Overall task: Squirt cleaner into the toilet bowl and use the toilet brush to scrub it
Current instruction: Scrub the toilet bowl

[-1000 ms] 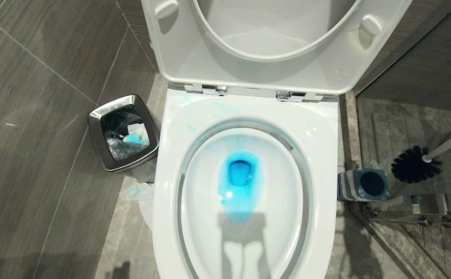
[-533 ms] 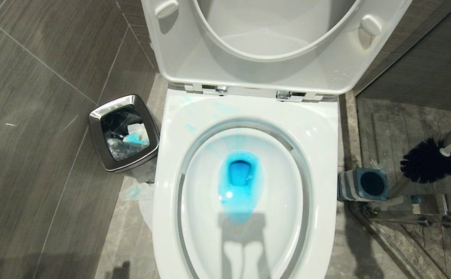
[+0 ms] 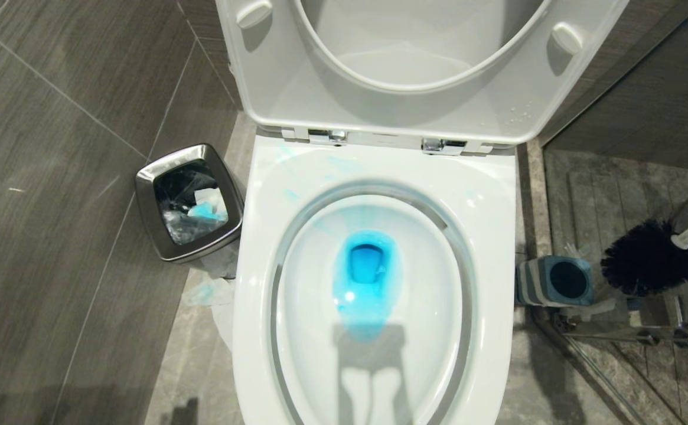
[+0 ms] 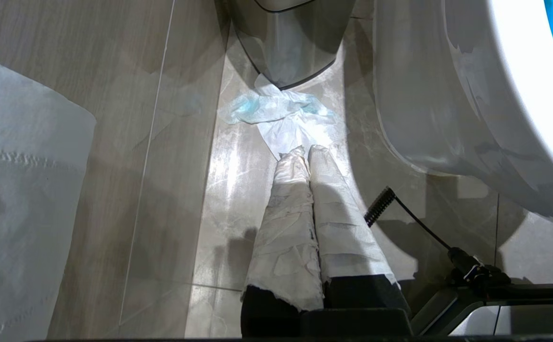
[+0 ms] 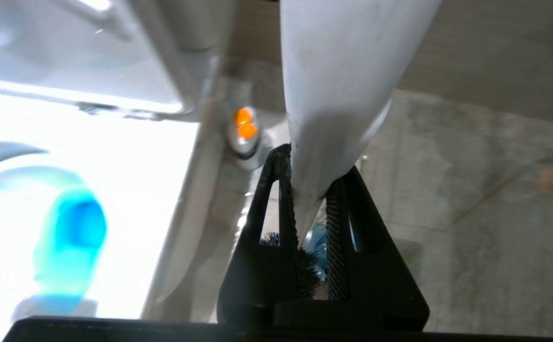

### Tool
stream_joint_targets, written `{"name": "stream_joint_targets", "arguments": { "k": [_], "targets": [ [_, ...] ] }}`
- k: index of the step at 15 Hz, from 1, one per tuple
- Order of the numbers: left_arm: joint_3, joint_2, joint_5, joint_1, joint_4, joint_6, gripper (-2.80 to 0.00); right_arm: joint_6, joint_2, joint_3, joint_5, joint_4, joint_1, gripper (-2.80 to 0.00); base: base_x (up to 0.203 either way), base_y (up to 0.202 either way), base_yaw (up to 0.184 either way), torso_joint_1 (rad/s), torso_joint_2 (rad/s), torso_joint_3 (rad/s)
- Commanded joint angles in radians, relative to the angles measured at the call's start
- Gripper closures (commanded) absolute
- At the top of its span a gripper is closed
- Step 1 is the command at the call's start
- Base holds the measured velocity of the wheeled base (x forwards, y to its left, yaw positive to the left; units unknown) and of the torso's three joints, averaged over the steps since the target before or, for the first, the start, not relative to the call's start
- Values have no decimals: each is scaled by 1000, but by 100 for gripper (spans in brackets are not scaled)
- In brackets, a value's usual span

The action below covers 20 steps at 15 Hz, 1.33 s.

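While my right gripper (image 5: 304,209) is clamped on the toilet brush (image 3: 654,258) handle, its black bristle head hangs just beside and above its grey-and-blue holder (image 3: 553,281), right of the toilet bowl (image 3: 373,307). Bright blue cleaner (image 3: 366,277) pools in the bowl's centre. L gripper (image 4: 307,156) (tissue-wrapped fingers pressed together) sits low by the steel bin (image 3: 189,200), w/ blue-stained tissues (image 4: 276,111) on the floor.

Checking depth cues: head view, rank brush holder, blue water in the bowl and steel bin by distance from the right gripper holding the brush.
1. brush holder: right of the toilet, beside the brush head.
2. blue water: bowl centre.
3. steel bin: left of the toilet.
The right gripper sits off frame, right.
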<state>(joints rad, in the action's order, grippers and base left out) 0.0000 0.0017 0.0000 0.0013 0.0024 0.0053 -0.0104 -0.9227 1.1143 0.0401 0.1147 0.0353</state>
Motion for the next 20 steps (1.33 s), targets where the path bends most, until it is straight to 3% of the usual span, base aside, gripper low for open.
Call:
{"name": "stream_joint_targets", "arguments": {
  "k": [1,8,20],
  "targets": [
    [0,0,2,0,1,1,0,-1,24,16,-10,13,35,0,0,0,0,0,0,0],
    [0,0,1,0,1,1,0,-8,4,32,-52,12,176,0,0,0,0,0,0,0],
    [0,0,1,0,0,1,0,-42,-152,186,-35,3,391,0,0,0,0,0,0,0]
  ]
}}
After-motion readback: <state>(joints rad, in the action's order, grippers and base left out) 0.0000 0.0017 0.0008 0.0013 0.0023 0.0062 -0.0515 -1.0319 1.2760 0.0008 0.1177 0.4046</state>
